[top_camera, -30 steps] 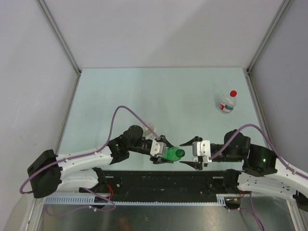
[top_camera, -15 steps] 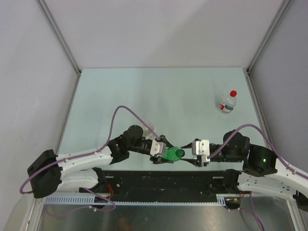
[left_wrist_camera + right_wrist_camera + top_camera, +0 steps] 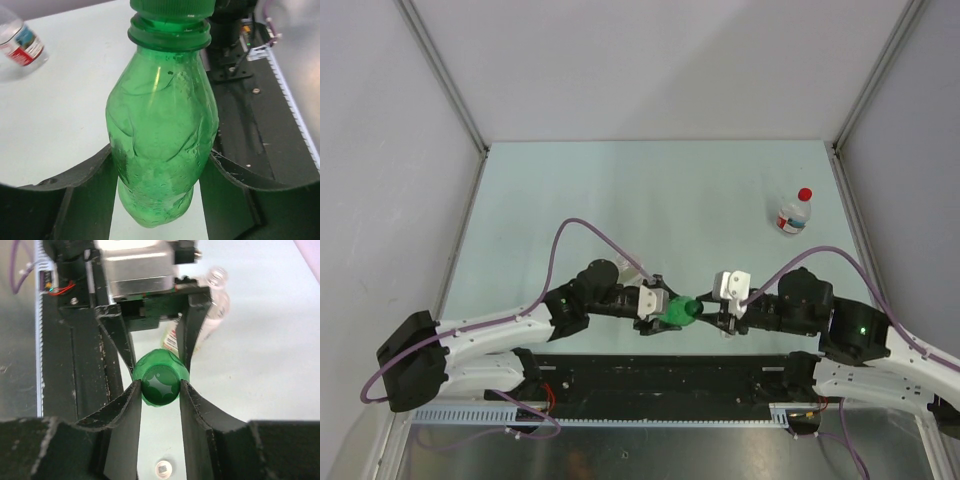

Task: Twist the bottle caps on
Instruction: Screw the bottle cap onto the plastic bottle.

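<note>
The green bottle [image 3: 162,140] is translucent, its green cap [image 3: 160,385] matching (star-like mark on top); the clear bottle [image 3: 789,219] has a red cap [image 3: 805,194]; pale mint surface [image 3: 620,200].

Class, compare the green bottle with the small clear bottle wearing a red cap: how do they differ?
The green bottle is tilted, cap up, gripped by the left pincer; the clear bottle stands upright, untouched. The green bottle's green cap sits pinched in the right pincer; the clear bottle's red cap is free. Both carry caps.
</note>
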